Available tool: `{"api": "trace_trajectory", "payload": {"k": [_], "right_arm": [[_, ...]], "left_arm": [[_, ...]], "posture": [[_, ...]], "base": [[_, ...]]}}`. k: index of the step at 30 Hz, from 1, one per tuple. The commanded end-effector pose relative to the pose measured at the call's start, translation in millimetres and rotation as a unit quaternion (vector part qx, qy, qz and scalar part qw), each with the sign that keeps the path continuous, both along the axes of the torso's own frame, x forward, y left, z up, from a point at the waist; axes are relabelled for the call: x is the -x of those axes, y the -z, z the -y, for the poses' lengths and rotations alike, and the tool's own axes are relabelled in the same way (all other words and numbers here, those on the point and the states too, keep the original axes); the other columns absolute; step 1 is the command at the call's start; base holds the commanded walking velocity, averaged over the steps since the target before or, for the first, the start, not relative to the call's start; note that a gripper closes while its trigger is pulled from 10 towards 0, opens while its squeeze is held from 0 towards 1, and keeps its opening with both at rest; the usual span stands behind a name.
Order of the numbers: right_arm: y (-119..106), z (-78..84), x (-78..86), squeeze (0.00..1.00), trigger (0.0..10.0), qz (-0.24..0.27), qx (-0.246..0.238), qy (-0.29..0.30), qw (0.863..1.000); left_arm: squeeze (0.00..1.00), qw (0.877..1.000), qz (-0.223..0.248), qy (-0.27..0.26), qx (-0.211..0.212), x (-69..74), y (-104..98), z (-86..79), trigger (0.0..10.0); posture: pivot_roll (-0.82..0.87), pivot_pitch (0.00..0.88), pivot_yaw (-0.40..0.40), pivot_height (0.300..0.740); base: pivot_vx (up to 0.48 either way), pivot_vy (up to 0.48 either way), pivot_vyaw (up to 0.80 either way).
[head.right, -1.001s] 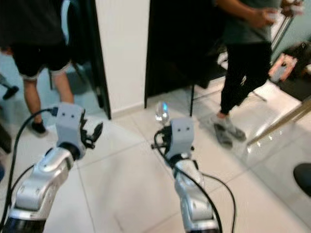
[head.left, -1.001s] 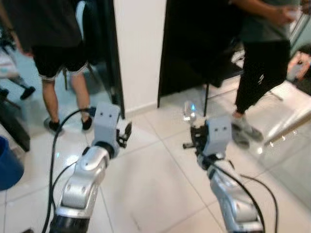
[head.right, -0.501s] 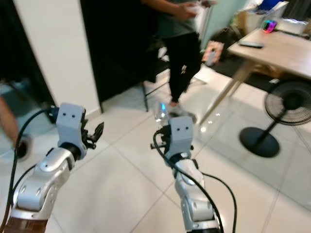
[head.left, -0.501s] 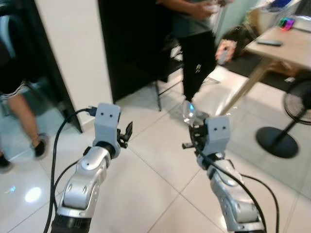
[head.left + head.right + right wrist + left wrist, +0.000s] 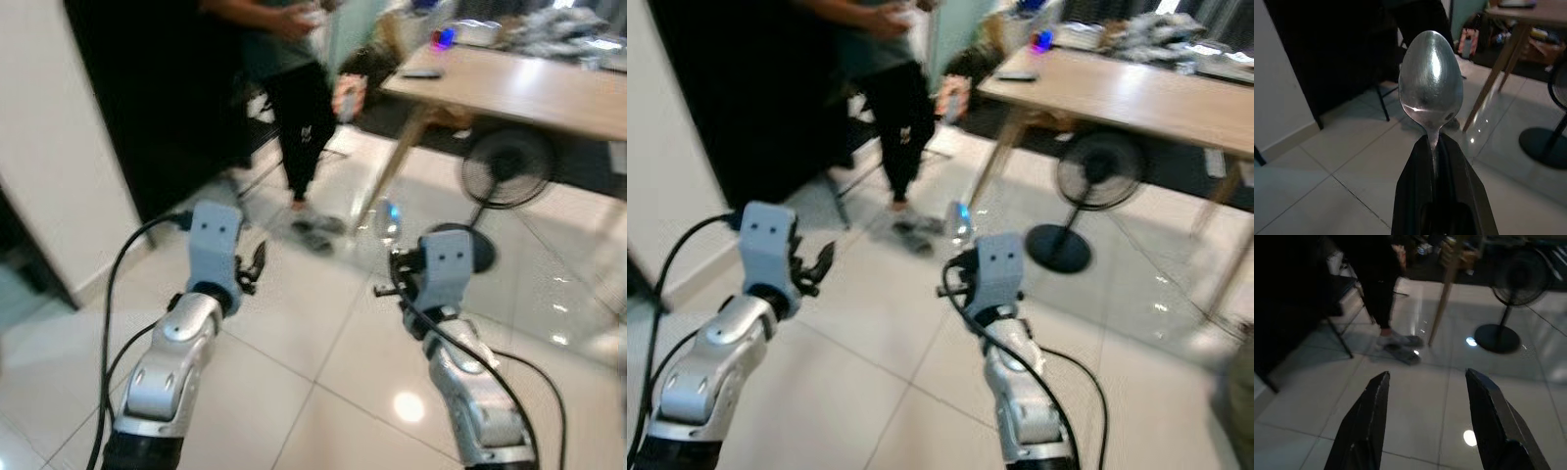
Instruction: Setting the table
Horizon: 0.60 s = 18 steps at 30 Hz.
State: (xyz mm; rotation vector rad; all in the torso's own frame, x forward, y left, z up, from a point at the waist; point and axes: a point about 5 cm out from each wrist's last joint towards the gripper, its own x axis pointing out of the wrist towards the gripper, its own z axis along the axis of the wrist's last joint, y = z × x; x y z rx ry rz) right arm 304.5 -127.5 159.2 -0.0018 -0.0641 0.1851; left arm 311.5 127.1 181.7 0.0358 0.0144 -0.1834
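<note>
Between the right gripper's (image 5: 1436, 147) pinched fingers (image 5: 1415, 186): spoon (image 5: 1430, 81).

Bare tiled floor (image 5: 323, 323) lies open just ahead of both grippers; farther ahead of the left gripper (image 5: 1425, 382) a person's legs (image 5: 299, 137) block the way, and beyond the right gripper (image 5: 1437, 147) stand a fan (image 5: 1087, 186) and a wooden surface (image 5: 1136, 93)

Two silver, rounded metal arms end in boxy pale-grey wrist blocks, each face marked by two small dark screw holes. The left block (image 5: 215, 238) carries a gripper of long black tapered fingers (image 5: 1364, 428); the right block (image 5: 446, 268) looks alike. Black cables loop along both forearms, one (image 5: 116, 294) plugging in at the left block's 10 o'clock corner.
</note>
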Motion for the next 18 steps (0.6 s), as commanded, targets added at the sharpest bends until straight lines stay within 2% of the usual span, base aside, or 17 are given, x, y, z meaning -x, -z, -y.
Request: {"api": "trace_trajectory", "payload": {"k": [1,18], "right_arm": [[2.9,2.0,0.7,0.00,10.0,-0.007,0.001,0.003,1.000],[2.9,0.8,0.0,0.00,10.0,-0.006,-0.001,0.004,1.000]], "left_arm": [[0.00,1.000,-0.006,0.003,0.002,0.8,2.3,1.4,10.0],[0.00,1.000,-0.005,-0.005,-0.008,-0.5,1.9,-0.7,10.0]], "posture": [[-0.01,0.000,0.073,0.740],[-0.01,0.000,0.074,0.740]], "base": [[0.000,0.000,-0.80],[0.000,0.000,-0.80]]}}
